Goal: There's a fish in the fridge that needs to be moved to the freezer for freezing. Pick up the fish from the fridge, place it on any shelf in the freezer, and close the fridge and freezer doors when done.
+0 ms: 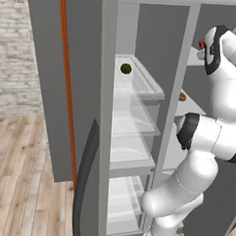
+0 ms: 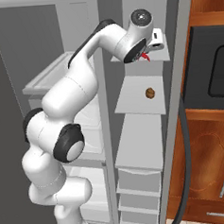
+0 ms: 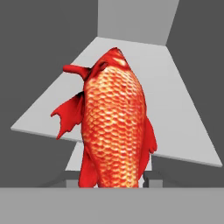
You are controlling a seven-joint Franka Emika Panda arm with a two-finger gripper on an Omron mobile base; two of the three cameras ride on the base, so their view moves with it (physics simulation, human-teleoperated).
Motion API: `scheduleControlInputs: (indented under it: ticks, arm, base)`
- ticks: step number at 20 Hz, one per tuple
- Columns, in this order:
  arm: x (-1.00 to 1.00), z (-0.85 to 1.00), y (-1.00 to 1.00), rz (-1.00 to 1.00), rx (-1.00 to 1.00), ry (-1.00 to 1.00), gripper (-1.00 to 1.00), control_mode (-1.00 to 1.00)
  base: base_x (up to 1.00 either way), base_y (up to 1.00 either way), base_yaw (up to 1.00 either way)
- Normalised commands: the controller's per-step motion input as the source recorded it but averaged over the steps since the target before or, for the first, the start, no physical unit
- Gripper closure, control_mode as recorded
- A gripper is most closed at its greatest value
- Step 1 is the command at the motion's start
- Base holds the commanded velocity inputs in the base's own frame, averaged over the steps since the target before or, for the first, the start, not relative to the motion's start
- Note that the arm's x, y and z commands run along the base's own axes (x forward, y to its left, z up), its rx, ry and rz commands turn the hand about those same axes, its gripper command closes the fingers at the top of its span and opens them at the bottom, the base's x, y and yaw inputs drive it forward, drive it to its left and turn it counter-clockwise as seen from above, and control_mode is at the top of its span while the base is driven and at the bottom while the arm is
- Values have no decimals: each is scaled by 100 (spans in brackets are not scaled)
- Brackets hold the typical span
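My gripper (image 2: 149, 51) is shut on the red-orange fish (image 3: 114, 127), which points nose-up from the fingertips in the hand view. The fish (image 2: 145, 57) is held just above the freezer's top light-grey shelf (image 2: 163, 55), inside the narrow freezer section (image 2: 149, 144). From the left base view only a bit of red fish (image 1: 201, 44) shows beside the hand. The fridge (image 1: 135, 116) with its glass shelves stands open to the left of the freezer. Both doors are open: the fridge door (image 1: 82, 88) at left, the freezer door (image 2: 179, 128) at right.
A dark green ball (image 1: 125, 68) lies on the fridge's top glass shelf. A small brown round item (image 2: 150, 93) sits on the second freezer shelf (image 2: 132, 100). Wooden cabinets and a dark oven (image 2: 210, 69) stand right of the freezer door.
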Motion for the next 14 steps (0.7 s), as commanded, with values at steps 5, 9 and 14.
scheduleControlInputs:
  ticks: [5, 9, 14]
  arm:
    - [43, -5, -5, 1, 0, 5, 100, -100]
    - [20, -8, -14, 8, 0, 0, 100, -100]
    - [7, -10, -22, 9, 0, 0, 100, -100]
  base:
    - [0, 0, 0]
    - [0, 0, 0]
    - [0, 0, 0]
